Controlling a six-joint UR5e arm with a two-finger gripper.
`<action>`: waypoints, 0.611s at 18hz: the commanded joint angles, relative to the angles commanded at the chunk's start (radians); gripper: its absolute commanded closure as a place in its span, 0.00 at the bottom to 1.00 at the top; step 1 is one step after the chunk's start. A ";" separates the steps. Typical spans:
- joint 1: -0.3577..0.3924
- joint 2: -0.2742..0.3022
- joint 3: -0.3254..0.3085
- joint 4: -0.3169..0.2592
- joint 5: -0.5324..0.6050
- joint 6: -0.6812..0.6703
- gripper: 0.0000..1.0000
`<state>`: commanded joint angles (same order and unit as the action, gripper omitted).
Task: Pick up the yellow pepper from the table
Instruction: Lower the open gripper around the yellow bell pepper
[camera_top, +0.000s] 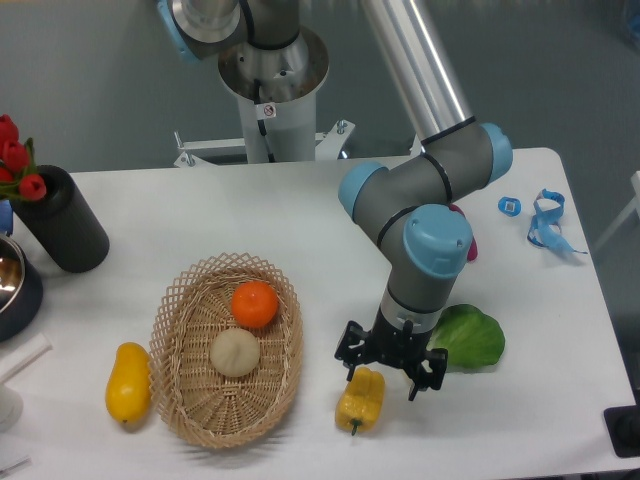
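- Nearest the camera, the yellow pepper (361, 398) lies on the white worktop (560, 400), stem end toward the front edge, a little right of the wicker basket (175, 340).
- My pincer (390, 372) hangs directly over the pepper's far side, fingers spread wide with one black tip to each flank. It holds nothing; whether a tip already touches the skin I cannot tell.
- The risk I see: I sit toward the pepper's rear, not its middle. If I close here, the lobed, waxy skin could squirt forward out of the fingers, or roll toward the worktop edge.
- A second risk: descending too far would press the tips into the worktop or pin the pepper down.
- Just behind my finger on the picture's right lies a green leafy vegetable (470, 338); a wide finger could snag it and drag it along.
- The smooth yellow fruit (128, 382) left of the basket is a lookalike, but well apart, so confusion seems unlikely now.
- In the basket sit an orange (254, 304) and a pale round thing (235, 352).
- Farther back, a blue strap (548, 222) lies at the right.
- A small sticker on my base column (267, 110) is the only label; it is too small to read.
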<state>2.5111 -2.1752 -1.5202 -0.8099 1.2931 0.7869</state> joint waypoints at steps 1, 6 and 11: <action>0.000 -0.002 0.003 0.000 0.002 0.000 0.00; -0.012 -0.021 0.006 0.003 0.011 0.009 0.00; -0.026 -0.037 0.011 0.003 0.032 0.011 0.00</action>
<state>2.4850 -2.2120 -1.5094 -0.8069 1.3253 0.7977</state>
